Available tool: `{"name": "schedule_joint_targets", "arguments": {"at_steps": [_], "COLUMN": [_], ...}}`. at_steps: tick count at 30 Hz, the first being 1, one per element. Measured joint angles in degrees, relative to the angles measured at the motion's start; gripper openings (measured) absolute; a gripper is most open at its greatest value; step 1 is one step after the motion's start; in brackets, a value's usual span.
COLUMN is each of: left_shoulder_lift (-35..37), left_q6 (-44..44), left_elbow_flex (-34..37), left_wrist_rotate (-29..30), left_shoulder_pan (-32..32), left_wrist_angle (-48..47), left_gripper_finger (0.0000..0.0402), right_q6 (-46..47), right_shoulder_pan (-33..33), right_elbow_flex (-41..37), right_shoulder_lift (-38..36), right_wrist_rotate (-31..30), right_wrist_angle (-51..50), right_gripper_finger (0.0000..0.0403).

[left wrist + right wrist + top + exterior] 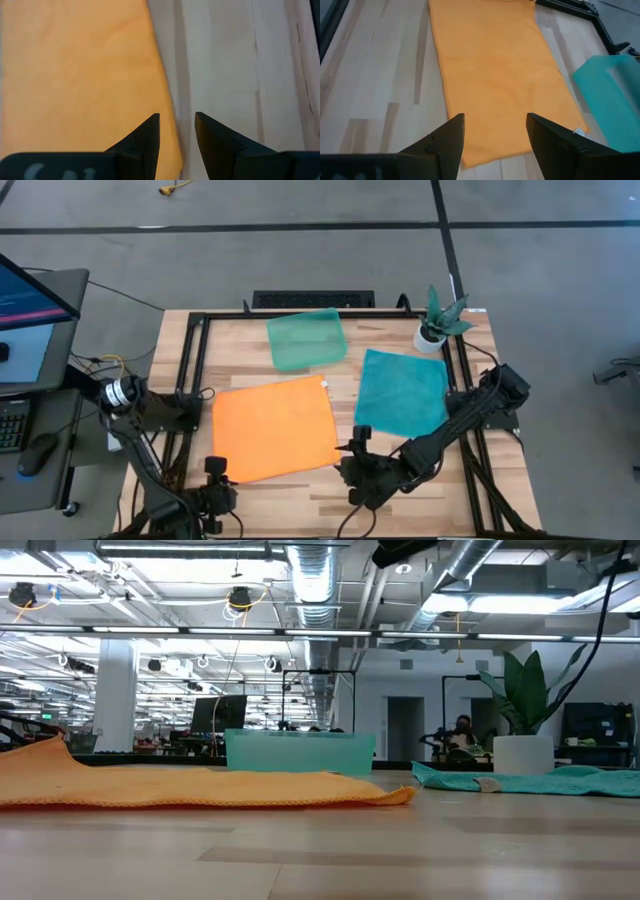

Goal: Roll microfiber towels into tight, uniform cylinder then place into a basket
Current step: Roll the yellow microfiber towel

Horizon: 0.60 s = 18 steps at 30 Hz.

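**Both arms poised at the orange towel's near edge**

The orange towel lies flat and unrolled on the desk, the teal towel flat just beside it on the right, and the basket sits beyond them, near the far edge, with nothing in it. No rolling has begun.

The left gripper hovers over the towel's near left corner, its jaws partly open with the cloth's edge running between them and nothing held. The right gripper sits off the near right corner, jaws spread wide and empty, pointing along the towel's length.

To start the roll well, both jaws should probably drop onto the near hem together, pinch only the top layer at matching depth, then fold it over in a narrow first turn. An uneven pinch would likely skew the roll into a cone. Keeping the cloth taut between the two arms should give a tight cylinder.
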<state>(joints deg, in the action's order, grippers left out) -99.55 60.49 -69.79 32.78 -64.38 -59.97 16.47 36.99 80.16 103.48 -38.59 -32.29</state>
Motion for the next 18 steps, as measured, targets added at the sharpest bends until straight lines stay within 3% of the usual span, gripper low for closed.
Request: {"name": "schedule_joint_targets", "arguments": {"at_steps": [8,12,18], "left_shoulder_lift": [0.2,-0.3,-6.9], "left_q6": [2.9,4.8,6.5], "left_elbow_flex": [-13.2,-12.1,-7.5], "left_wrist_rotate": [-0.5,1.7,2.2], "left_shoulder_pan": [0.4,-0.3,-1.1], "left_wrist_angle": [-17.6,-17.0,-17.1], "left_gripper_finger": [0.0116,0.0116,0.0116], "right_q6": [-0.4,-0.4,-0.4], "right_shoulder_pan": [0.0,0.0,-0.1], "right_elbow_flex": [0.0,0.0,0.0], "right_shoulder_lift": [0.0,0.0,0.0], "right_wrist_rotate": [0.2,0.2,0.2], "right_wrist_angle": [-0.2,-0.5,-0.7], "right_gripper_finger": [0.0237,0.0237,0.0237]}}
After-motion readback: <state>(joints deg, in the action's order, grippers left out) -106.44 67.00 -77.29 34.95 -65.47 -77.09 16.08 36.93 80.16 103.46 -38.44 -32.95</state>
